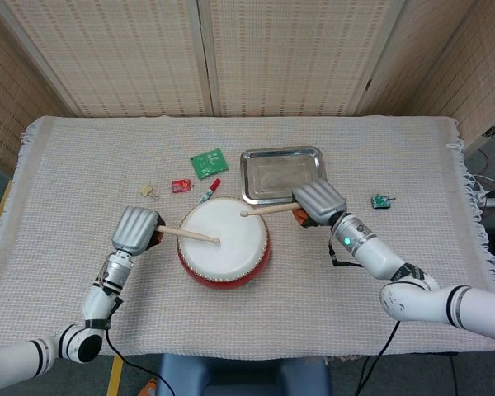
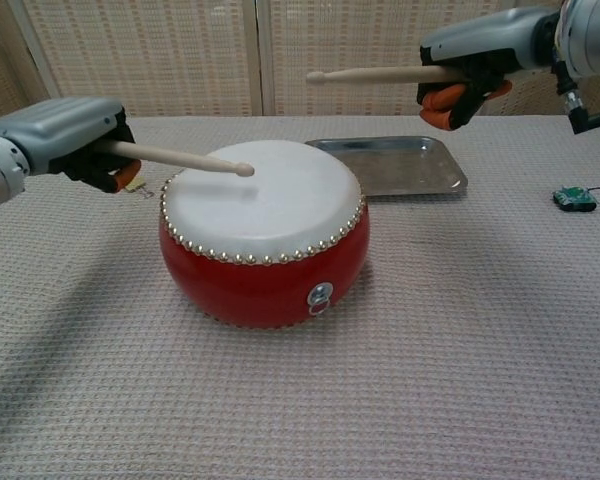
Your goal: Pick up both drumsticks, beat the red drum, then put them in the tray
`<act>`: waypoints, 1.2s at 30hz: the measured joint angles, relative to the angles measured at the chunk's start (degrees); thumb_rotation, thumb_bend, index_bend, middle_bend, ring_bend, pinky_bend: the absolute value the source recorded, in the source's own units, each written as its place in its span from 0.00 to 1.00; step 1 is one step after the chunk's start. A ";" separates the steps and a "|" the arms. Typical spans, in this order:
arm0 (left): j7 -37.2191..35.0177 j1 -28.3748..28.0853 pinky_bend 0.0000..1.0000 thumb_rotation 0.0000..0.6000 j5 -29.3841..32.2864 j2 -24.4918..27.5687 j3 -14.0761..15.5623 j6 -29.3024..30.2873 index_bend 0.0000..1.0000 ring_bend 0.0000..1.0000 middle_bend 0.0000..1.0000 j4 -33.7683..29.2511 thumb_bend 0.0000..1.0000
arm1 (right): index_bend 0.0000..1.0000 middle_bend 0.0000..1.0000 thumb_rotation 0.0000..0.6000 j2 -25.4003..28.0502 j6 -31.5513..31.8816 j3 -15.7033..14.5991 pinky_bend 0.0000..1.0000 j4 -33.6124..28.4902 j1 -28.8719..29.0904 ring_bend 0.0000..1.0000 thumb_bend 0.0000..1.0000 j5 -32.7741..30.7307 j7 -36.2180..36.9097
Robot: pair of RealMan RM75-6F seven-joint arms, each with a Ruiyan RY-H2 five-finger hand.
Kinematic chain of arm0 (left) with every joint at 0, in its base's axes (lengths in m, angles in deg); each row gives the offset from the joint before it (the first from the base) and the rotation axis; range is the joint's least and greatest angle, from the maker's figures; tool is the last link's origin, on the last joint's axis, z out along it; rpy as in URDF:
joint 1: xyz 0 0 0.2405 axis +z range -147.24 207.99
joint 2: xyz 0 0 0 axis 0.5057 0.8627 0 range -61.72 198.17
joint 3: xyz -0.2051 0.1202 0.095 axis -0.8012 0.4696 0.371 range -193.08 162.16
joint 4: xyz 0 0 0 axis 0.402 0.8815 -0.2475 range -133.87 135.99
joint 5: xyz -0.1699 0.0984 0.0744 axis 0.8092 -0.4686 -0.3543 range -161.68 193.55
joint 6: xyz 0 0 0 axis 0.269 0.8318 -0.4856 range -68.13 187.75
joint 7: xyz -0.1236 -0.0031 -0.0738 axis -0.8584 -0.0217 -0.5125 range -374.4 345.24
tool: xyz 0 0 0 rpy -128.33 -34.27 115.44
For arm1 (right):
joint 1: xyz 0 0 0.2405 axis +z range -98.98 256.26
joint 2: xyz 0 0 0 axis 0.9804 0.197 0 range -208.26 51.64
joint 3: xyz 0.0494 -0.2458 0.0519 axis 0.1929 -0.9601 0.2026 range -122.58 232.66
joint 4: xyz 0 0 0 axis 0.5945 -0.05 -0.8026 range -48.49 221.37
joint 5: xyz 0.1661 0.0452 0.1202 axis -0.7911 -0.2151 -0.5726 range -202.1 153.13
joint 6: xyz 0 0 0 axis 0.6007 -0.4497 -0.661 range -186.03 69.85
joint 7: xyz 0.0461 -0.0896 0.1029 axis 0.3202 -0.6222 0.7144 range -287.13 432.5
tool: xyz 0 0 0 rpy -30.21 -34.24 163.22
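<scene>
Drum (image 2: 265, 235) sits mid-table; right drumstick (image 2: 380, 74) held well above tray (image 2: 420, 178).

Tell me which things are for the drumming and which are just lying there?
For drumming: red drum, two drumsticks, left hand, right hand.

Just lying there: tray, green board, red packet, marker, clip, small green gadget.
</scene>
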 measured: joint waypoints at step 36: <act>-11.17 7.96 1.00 1.00 -5.91 13.04 0.06 6.36 1.00 1.00 1.00 -12.52 0.70 | 0.57 0.53 1.00 -38.73 -18.39 3.37 0.53 68.29 5.79 0.42 0.22 19.22 21.78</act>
